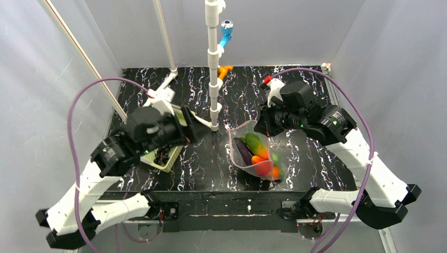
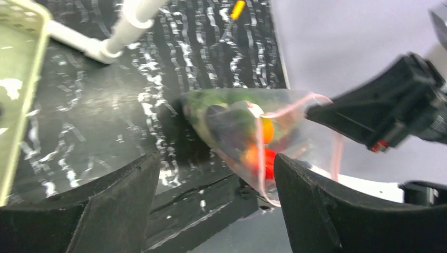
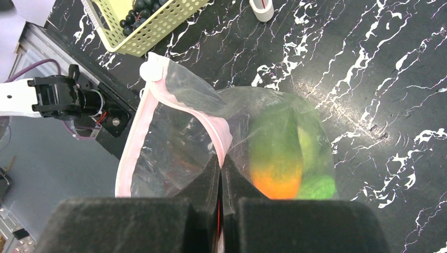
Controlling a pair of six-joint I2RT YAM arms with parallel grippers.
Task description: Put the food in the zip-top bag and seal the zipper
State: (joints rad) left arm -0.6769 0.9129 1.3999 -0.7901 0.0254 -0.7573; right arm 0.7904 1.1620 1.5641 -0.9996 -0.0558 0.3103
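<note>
The clear zip-top bag (image 1: 258, 153) stands open at the table's front middle. It holds the food: a purple piece (image 1: 243, 151), a green fruit (image 1: 252, 139) and orange-red pieces (image 1: 263, 166). My right gripper (image 1: 262, 128) is shut on the pink zipper (image 3: 132, 142) strip at the bag's rim (image 3: 221, 158) and holds the mouth up. The mango (image 3: 279, 158) shows through the bag. My left gripper (image 2: 216, 163) is open and empty, left of the bag (image 2: 232, 116) and apart from it. It hangs by the basket in the top view (image 1: 197, 129).
A pale green basket (image 1: 166, 158) holding dark grapes (image 3: 139, 6) sits at the left, under my left arm. A white pole (image 1: 213, 68) stands at the table's middle. A small orange stick (image 2: 237, 9) lies at the back. The table's front edge runs just below the bag.
</note>
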